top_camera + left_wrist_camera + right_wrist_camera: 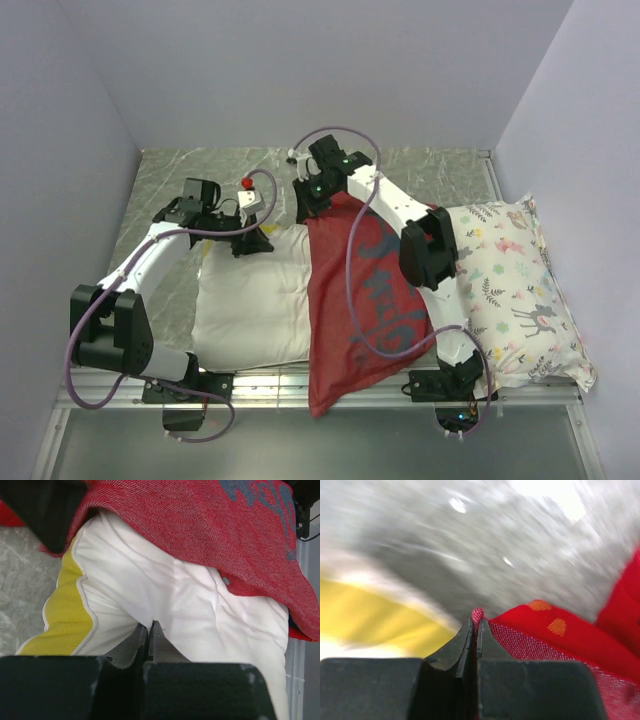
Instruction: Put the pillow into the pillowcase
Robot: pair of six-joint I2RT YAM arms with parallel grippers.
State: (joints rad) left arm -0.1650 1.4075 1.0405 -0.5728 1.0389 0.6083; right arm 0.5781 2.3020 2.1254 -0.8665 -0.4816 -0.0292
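Grey marbled tabletop [200, 185], lilac walls [300, 70]. Wrist cams show jaws: left gripper [150, 630] clamped closed on white foam pillow [175, 590]; right gripper [475, 622] pinched closed on red fabric pillowcase [535, 640] hem.

Two pillows: one white pillow [250, 300], with a single yellow strip [65, 615] along its edge, and one floral pillow [510, 290]. One pillowcase [360, 300], red; in the right wrist view two orange spots [557, 626] show on it. One tabletop [180, 180], marbled grey.

Two arms, the left arm [150, 250] and the right arm [400, 210]. Each ends in one hand, the left hand [255, 240] and the right hand [305, 195], with two fingers [135, 645] apiece, four in all.

Two purple cables, the left cable [68, 370] and the right cable [349, 280]. One small red button [246, 183] on the left arm.
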